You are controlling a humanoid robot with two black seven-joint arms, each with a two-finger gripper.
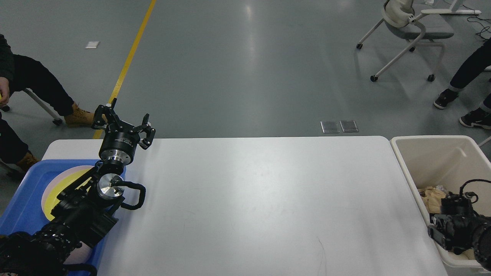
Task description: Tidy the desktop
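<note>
The white desktop [253,199] fills the middle of the head view, and its surface shows nothing lying on it. My left gripper [122,122] is open and empty, raised over the desktop's far left corner just beyond the blue tray [19,214]. My right gripper [452,209] is a dark mass low over the near end of the cream bin [433,151] at the right. Its fingers cannot be told apart.
The blue tray holds a yellow plate [63,184] on a pink one, partly hidden by my left arm. The bin holds crumpled tan paper [431,196]. People sit at the far left and far right, and a wheeled chair [414,27] stands beyond.
</note>
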